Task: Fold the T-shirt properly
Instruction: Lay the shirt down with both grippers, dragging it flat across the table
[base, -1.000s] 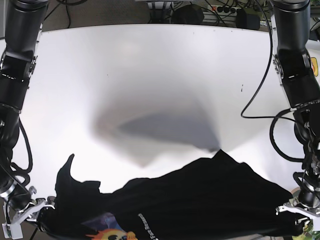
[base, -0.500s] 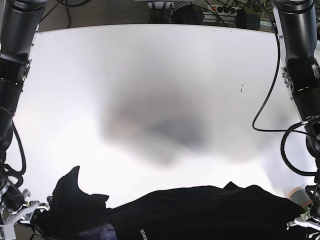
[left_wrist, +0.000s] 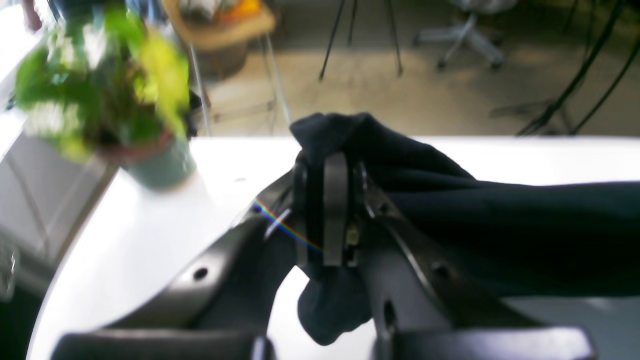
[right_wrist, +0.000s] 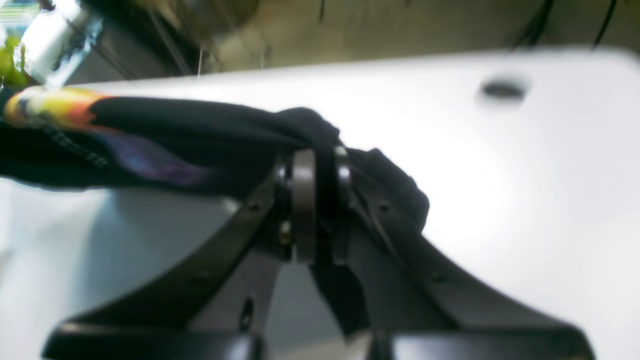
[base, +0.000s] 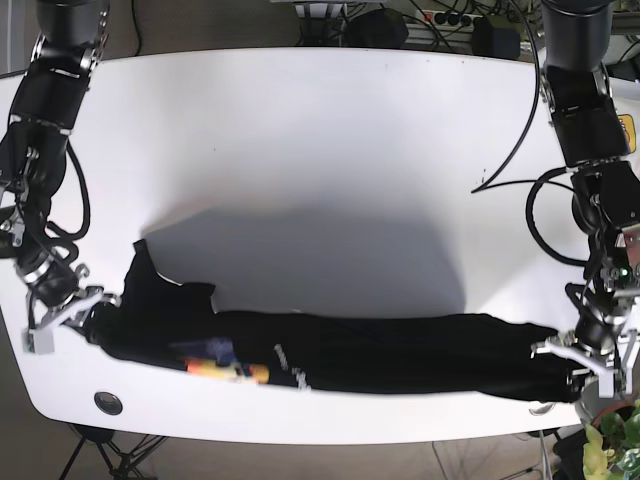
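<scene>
Folding barely begun: both grippers, left (base: 583, 362) and right (base: 82, 310), clamp the shirt (base: 380, 353), stretched along the table's (base: 320, 150) lower edge

T-shirt (base: 350, 355) stretched between both grippers

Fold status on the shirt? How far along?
Early. Done: black T-shirt gripped at both ends, left gripper and right gripper each shut on bunched fabric. In hand: shirt stretched in a band over the white table. Left: laying it flat, every fold.
</scene>
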